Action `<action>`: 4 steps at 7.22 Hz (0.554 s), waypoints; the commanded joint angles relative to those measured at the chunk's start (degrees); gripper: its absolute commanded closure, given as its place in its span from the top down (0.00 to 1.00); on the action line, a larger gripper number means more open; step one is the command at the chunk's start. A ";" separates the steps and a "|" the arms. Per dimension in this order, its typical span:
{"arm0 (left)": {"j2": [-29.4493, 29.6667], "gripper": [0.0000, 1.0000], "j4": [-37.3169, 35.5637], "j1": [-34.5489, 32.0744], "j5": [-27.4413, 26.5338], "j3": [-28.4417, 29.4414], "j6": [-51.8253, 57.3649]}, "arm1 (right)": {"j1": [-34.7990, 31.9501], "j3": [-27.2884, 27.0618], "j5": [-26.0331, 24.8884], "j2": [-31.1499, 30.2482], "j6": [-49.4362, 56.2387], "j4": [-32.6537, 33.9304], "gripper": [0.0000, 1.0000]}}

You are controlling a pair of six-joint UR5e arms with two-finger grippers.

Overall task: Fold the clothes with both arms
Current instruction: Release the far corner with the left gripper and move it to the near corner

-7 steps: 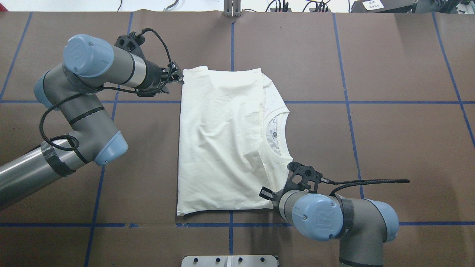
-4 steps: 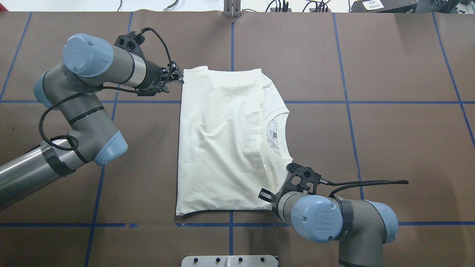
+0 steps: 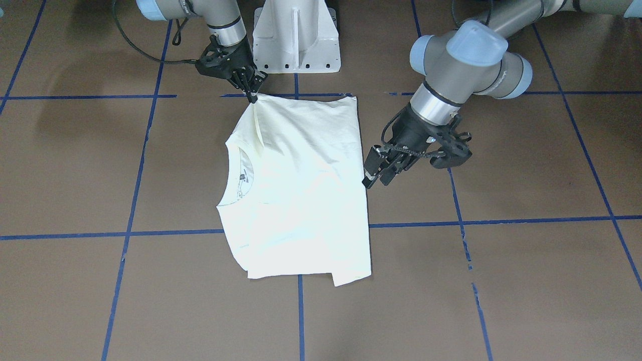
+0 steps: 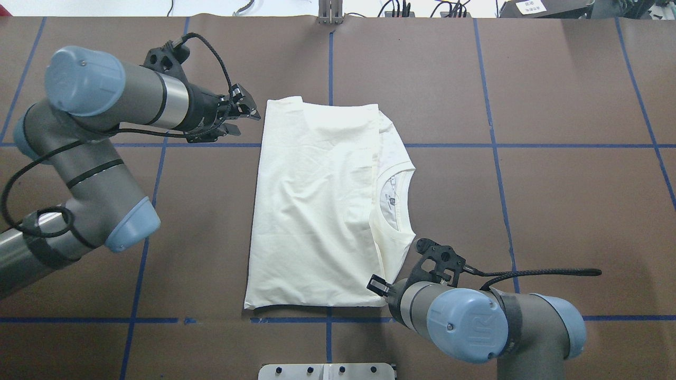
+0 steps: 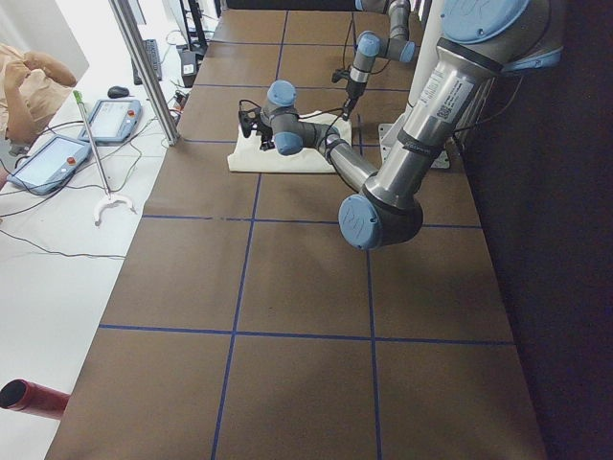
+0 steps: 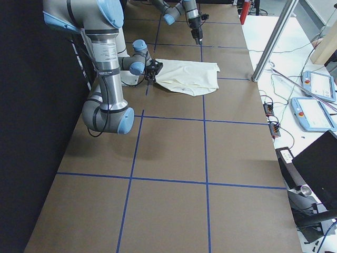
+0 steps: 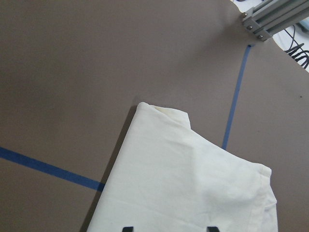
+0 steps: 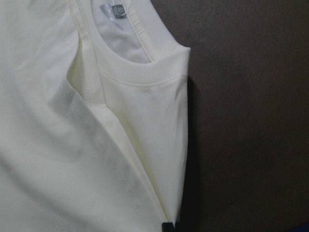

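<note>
1. Brown worktop [image 4: 554, 211], ruled into large squares by blue tape lines [image 4: 494, 145].
2. Carries one cream T-shirt [image 4: 311, 211] near the middle, folded, plain side up, collar toward the robot's right, lying over two tape lines.
3. Also bears a white pedestal base [image 3: 296, 37] at the robot's edge.

Overhead view: behind the robot, looking forward and down on the T-shirt [image 4: 317, 211]; front-facing view: opposite side, steeply down, pedestal [image 3: 296, 35] beyond the T-shirt; side views: distant, along the counter [image 5: 306, 287] from either end; wrist views: close over T-shirt edges; all share the T-shirt.
</note>
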State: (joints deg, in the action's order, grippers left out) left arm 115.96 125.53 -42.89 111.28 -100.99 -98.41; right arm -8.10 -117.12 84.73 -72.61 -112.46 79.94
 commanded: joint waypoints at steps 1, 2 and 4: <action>-9.13 0.61 0.07 3.14 2.19 -10.87 -3.71 | 1.33 -3.99 -0.01 -0.69 -1.18 3.46 0.00; -12.74 0.61 0.07 7.86 1.50 -11.77 -3.02 | 1.42 -3.90 -0.09 -0.69 -1.18 3.47 0.00; -12.52 0.61 -2.72 13.87 -2.01 -11.51 -3.98 | 1.42 -3.90 -0.01 -0.60 -1.18 3.47 0.00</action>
State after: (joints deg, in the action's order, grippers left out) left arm 103.91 124.77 -32.00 111.02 -112.14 -102.06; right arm -6.76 -121.01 84.67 -73.24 -113.63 83.33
